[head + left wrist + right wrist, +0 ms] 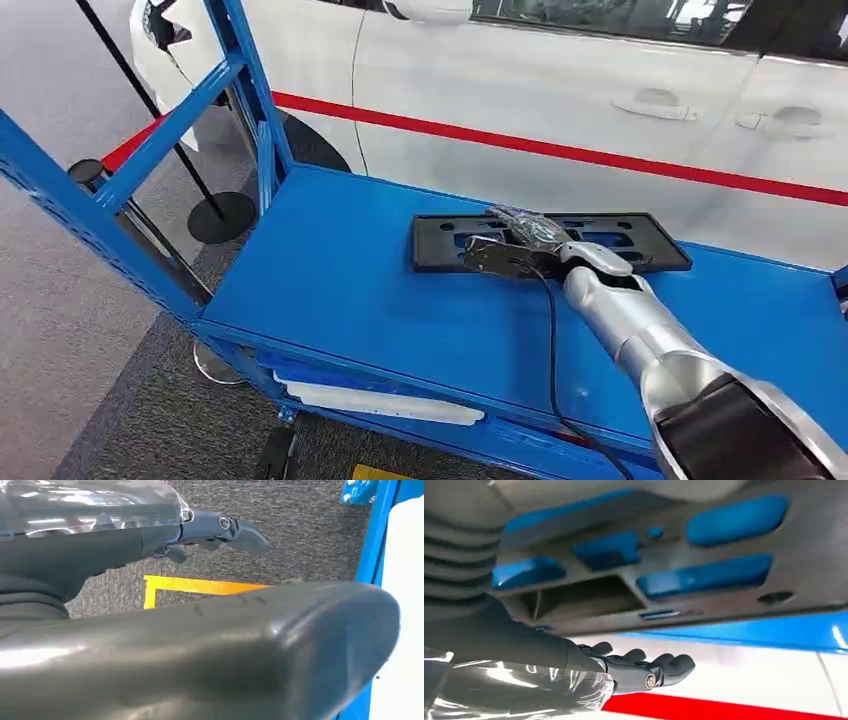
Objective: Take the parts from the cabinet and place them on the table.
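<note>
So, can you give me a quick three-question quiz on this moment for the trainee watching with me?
1. True or false: the black part lies flat on the blue table.
2. The right hand is over: A the black part; B the carpet; C a car door handle.
3. Fill in: the stripe along the white car is ___.

Key: 1 true; 2 A; 3 red.

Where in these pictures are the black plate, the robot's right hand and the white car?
black plate (445, 245), head view, its left end
right hand (512, 255), head view, its middle, over the plate
white car (560, 80), head view, front door panel
</note>
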Robot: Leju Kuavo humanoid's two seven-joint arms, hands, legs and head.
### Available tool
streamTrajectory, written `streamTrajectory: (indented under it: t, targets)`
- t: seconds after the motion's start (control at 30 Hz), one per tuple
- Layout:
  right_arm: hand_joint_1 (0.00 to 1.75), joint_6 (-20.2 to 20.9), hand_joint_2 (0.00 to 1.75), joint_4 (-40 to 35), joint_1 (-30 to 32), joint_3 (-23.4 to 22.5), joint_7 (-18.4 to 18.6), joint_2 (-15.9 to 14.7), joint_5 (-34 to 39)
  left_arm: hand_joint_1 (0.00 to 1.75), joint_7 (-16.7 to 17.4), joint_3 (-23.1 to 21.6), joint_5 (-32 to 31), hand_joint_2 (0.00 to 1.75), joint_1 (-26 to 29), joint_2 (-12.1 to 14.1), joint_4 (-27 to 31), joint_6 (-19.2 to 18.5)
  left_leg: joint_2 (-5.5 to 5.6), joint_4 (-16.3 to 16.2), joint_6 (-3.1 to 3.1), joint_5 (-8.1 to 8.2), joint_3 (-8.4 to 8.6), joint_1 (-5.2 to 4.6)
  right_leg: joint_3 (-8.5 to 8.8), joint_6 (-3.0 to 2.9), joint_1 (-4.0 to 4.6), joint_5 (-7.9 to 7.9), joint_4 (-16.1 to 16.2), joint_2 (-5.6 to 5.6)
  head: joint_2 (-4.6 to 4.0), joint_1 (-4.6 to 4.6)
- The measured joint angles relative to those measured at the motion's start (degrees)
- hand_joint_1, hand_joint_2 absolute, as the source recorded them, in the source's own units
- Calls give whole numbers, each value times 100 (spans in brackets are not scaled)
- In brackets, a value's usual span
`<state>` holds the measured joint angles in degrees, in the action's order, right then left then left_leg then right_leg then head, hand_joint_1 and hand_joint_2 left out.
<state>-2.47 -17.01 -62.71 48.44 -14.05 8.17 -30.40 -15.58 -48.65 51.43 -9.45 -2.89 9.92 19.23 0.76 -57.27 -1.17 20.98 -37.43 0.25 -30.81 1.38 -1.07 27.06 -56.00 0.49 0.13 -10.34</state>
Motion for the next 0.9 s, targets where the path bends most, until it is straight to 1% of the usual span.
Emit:
streamTrajectory:
  t: [0.27,0.63,0.7,0.77,0.8,0.9]
  targets:
    - [0,173,0,-13,26,-28,-50,37,343,0,98,0,-33,0,-39,-11,0,87,0,0,7,-21,4,1,-12,5,2,-3,-34,-1,0,0]
    - [0,138,0,-11,24,-101,24,15,418,0,192,0,-109,0,-68,-11,0,70,-1,0,12,-25,4,2,-18,4,1,-3,-43,-1,0,0]
    - [0,-5,0,-11,23,-98,103,0,196,0,192,0,-107,0,-68,-11,0,74,-1,0,12,-25,4,2,-18,4,1,-3,-44,-1,0,0]
    - [0,-322,0,-11,20,-33,263,-6,-182,0,192,0,-109,0,-68,-11,0,94,-2,0,13,-25,4,1,-18,4,1,-4,-44,0,0,0]
    - [0,-430,175,-11,15,43,328,-9,-321,0,192,0,-116,0,-67,-11,0,103,-2,0,13,-25,4,1,-18,4,1,-4,-44,0,0,0]
    - [0,-479,175,-11,16,171,418,-11,-413,0,192,-2,-136,0,-68,-11,0,127,-2,0,13,-26,4,1,-19,4,1,-3,-44,-1,0,0]
